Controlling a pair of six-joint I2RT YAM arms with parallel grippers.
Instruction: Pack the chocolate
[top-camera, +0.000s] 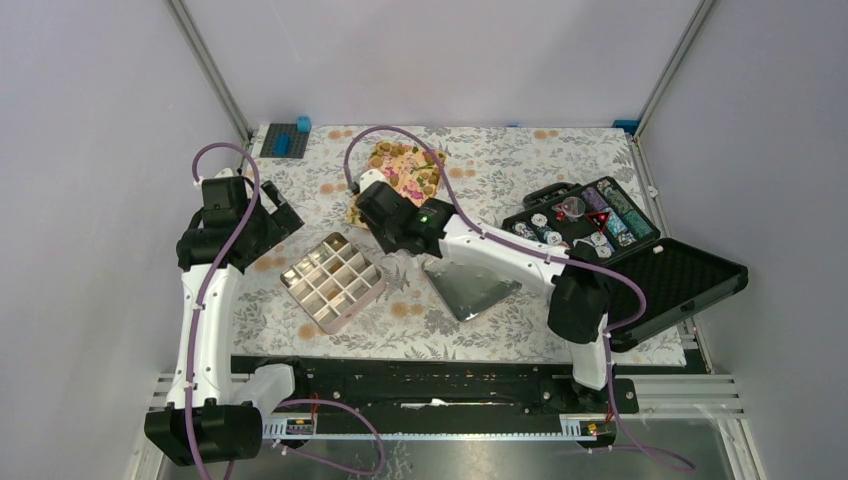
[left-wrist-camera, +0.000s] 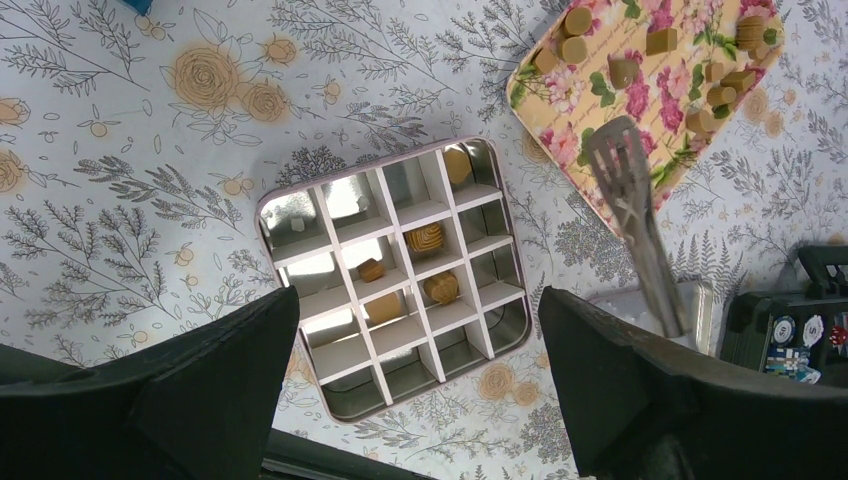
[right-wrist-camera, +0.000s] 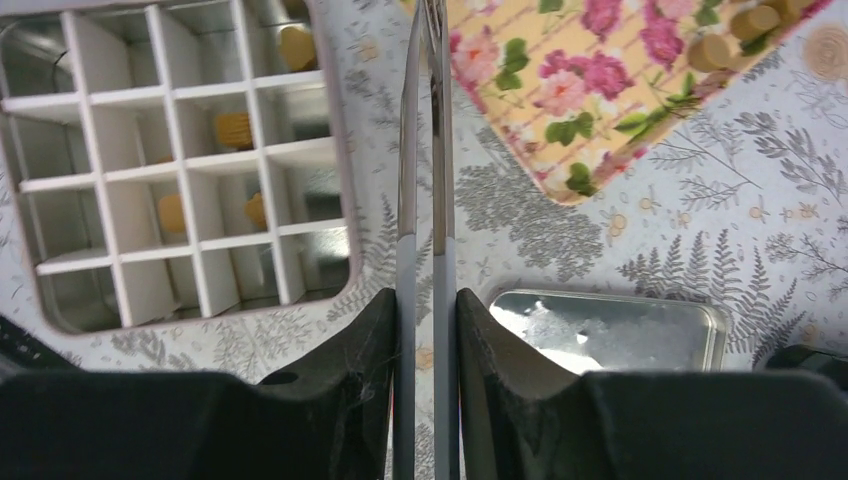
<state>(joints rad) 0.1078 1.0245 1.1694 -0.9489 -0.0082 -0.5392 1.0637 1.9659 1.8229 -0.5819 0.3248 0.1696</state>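
Note:
The chocolate lumps lie partly on the pink-flowered tray (left-wrist-camera: 640, 95), for example one lump (left-wrist-camera: 660, 40), and several sit in cells of the divided tin (left-wrist-camera: 505, 330), for example one lump (left-wrist-camera: 426, 240). My right gripper (right-wrist-camera: 427, 303) is shut on metal tongs (right-wrist-camera: 407, 180). The tongs' flat end (left-wrist-camera: 612, 150) hangs over the tray's near edge, and no lump shows in them. My left gripper (left-wrist-camera: 418, 305) is open and empty, high up, to the left of the tin's back side. In the top view, the tin (top-camera: 333, 283) lies between my left gripper (top-camera: 280, 215) and my right gripper (top-camera: 375, 212).
The tin's shiny lid (top-camera: 470, 288) lies right of the tin on the floral cloth. An open black case (top-camera: 600, 225) with round striped chips stands at the right. A blue-and-black block (top-camera: 285, 138) sits at the back left corner.

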